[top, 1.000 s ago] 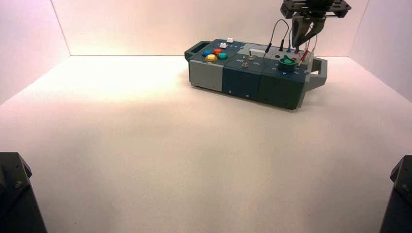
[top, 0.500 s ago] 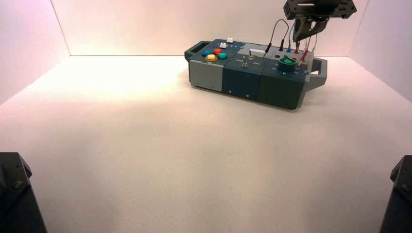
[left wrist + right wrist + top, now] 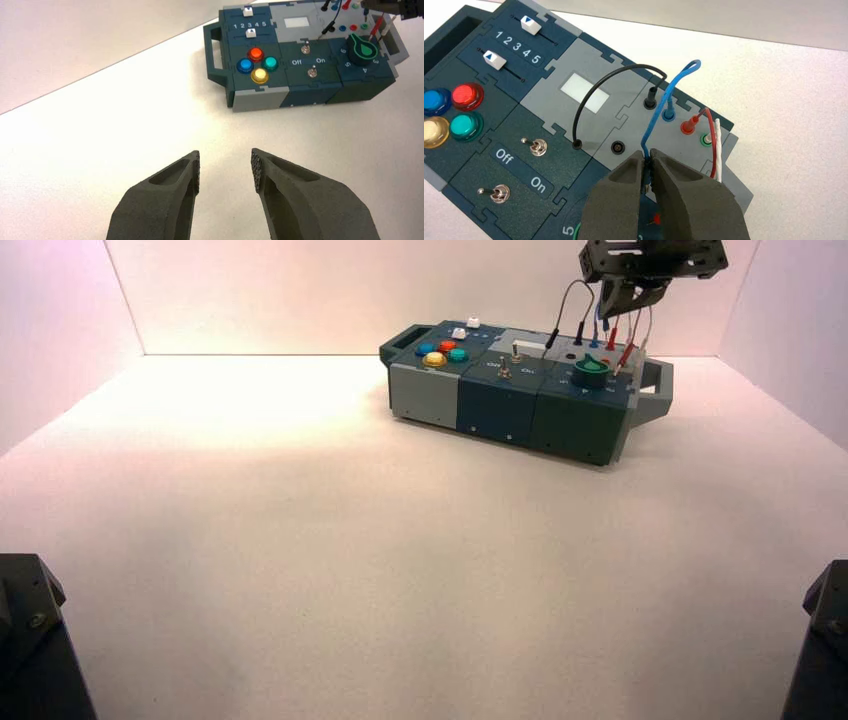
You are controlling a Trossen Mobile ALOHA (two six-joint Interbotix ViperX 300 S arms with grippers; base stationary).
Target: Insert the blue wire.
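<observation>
The blue wire point(image 3: 663, 102) rises from a blue socket point(image 3: 668, 116) on the box's grey panel point(image 3: 624, 107), loops high and comes back down. Its free end, with a small blue plug, is pinched between the fingers of my right gripper point(image 3: 647, 161), which is shut on it just above the panel. An unfilled dark socket point(image 3: 617, 147) lies close by. From above, the right gripper point(image 3: 618, 306) hangs over the box's point(image 3: 500, 405) far right end. My left gripper point(image 3: 226, 170) is open over bare table, well short of the box point(image 3: 260, 97).
A black wire point(image 3: 591, 97) arches across the grey panel. Red point(image 3: 710, 130) and white point(image 3: 717, 145) wires stand beside the blue one. Two toggle switches point(image 3: 539, 147) marked Off and On, coloured buttons point(image 3: 442, 352), sliders point(image 3: 530, 25) and a green knob point(image 3: 591, 368) fill the box's top.
The right gripper has risen from the box's wire sockets, staying shut on the blue wire's end. The left arm has not moved.
</observation>
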